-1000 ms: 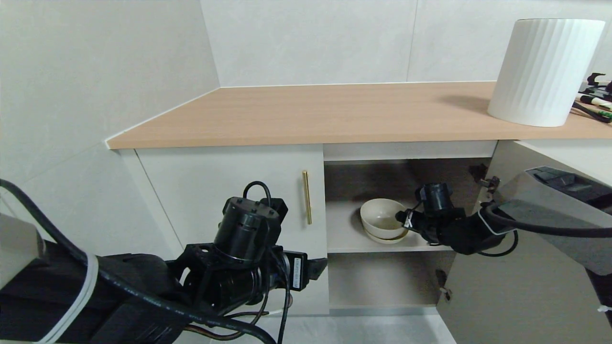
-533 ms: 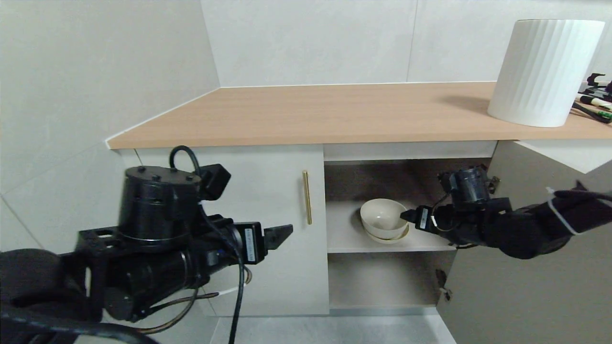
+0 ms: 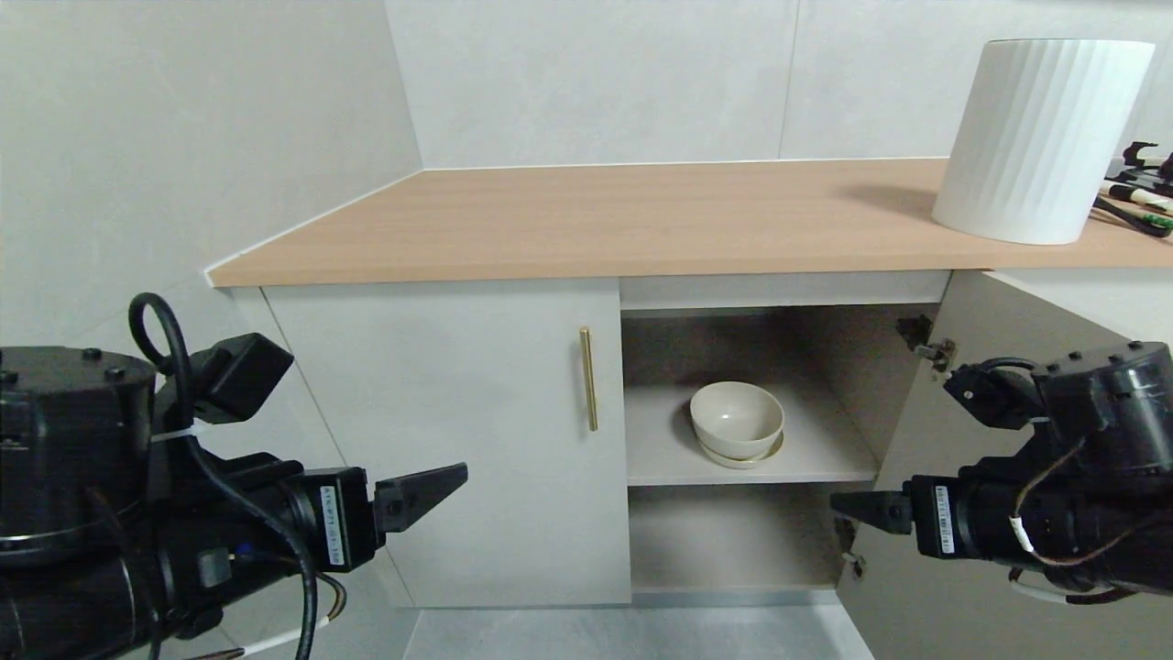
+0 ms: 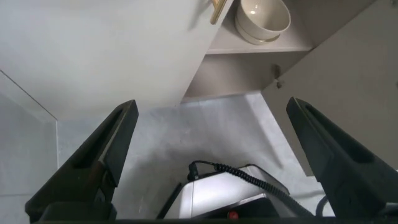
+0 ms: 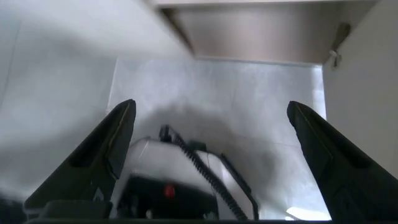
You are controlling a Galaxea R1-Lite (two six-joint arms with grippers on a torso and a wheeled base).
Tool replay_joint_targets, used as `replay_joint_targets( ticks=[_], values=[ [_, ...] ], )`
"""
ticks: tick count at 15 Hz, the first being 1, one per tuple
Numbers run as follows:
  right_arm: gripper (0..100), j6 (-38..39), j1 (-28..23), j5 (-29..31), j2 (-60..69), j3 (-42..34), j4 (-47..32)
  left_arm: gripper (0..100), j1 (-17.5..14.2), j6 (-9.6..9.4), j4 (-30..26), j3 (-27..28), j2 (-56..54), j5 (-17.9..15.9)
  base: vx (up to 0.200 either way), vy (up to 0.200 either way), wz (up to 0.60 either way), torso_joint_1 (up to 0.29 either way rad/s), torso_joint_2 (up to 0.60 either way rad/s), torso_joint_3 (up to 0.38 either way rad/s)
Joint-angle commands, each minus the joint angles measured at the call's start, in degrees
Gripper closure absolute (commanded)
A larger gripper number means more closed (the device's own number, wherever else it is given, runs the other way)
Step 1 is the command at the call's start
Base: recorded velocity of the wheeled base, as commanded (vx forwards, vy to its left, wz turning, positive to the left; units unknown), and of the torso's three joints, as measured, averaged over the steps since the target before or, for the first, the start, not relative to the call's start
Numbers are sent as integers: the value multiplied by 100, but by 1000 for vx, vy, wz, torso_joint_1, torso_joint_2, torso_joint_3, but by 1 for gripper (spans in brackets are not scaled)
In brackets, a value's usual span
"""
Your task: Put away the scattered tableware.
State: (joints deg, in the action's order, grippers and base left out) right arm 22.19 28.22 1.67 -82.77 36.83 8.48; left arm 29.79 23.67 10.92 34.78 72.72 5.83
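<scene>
Cream bowl (image 3: 736,417) on a plate (image 3: 744,456), upper cabinet shelf (image 3: 829,447), at 3 o'clock of the brass handle (image 3: 587,378) | bare shelf at its 3 and 9 o'clock | right door (image 3: 926,577) swung open | left gripper (image 4: 211,106) and right gripper (image 5: 210,107) spread wide, holding nothing, outside the cabinet

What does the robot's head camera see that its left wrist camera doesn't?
Head view adds: the wooden countertop, the tall white ribbed container standing on it, and the right gripper, low by the open cabinet door.
Left wrist view adds: both fingers of the left gripper, spread wide apart.
Both share: the cream bowl sitting on a plate on the cabinet shelf, and the gold handle beside it.
</scene>
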Motion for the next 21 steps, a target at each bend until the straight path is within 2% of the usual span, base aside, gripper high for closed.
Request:
replay_joint_targets(
  ticks=[1, 2, 18, 21],
  values=[
    [0, -13, 140, 9, 385, -114, -14, 0, -26, 6, 6, -24, -91, -3, 0, 0, 0, 0, 0, 0],
    [0, -30, 184, 9, 350, -114, -14, 0, -26, 6, 6, -24, -73, -3, 0, 0, 0, 0, 0, 0],
    [0, -48, 228, 9, 253, -158, -22, 0, -17, 6, 6, -94, 23, -3, -200, 0, 0, 4, 3, 2],
    [0, -39, 228, 9, 262, -167, -22, 0, -17, 6, 6, -112, 23, -3, 0, 0, 0, 0, 0, 0]
  ],
)
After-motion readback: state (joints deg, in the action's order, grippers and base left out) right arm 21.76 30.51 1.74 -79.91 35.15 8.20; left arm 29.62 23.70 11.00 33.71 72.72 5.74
